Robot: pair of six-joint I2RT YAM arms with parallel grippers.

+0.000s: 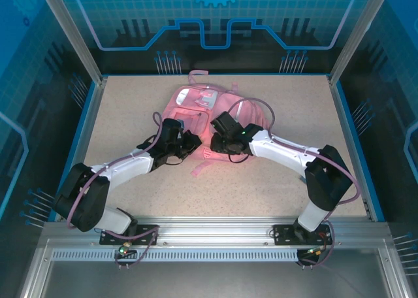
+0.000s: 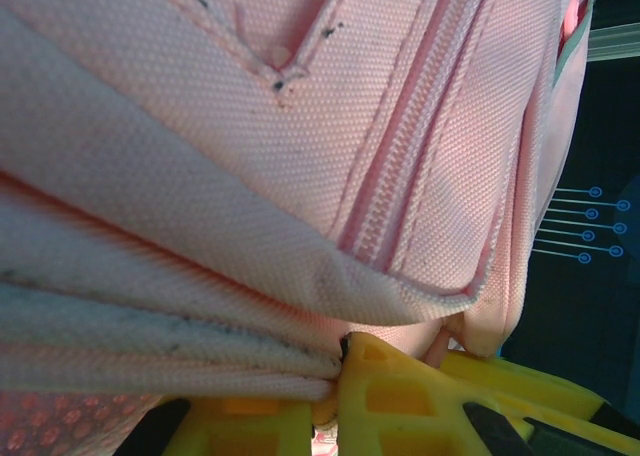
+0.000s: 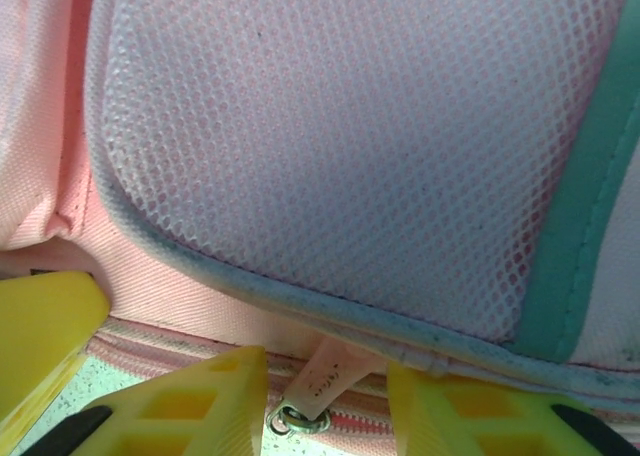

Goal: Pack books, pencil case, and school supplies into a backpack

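Top view: pink backpack (image 1: 196, 108) lies flat on the speckled table (image 1: 124, 108), toward the far side. Left gripper (image 1: 188, 145) & right gripper (image 1: 225, 143) both sit at its near edge, close together. Risk: w/ the wrists this near each other, uncoordinated pulls could bump them or drag the bag. Bag is soft & floppy w/ loose straps, so nothing stiff to brace against.

Left wrist: yellow fingers (image 2: 410, 396) look closed on a folded hem of the bag, fabric pinched btwn them. Material is coarse woven pink canvas w/ a stitched seam, a fine-toothed zipper (image 2: 400, 166) & grubby pale edging. Risk: the grip is on a thin edge only, so the fold could slip out under tension.

Right wrist: fingers (image 3: 200, 411) are apart, straddling the zipper pull (image 3: 318, 381), a small limp tab w/ a metal ring, not clamped. Above it are a pale mesh pocket (image 3: 340, 146) & teal trim (image 3: 585, 216). Risk: closing off-centre could miss the tab or snag the mesh/hem instead.
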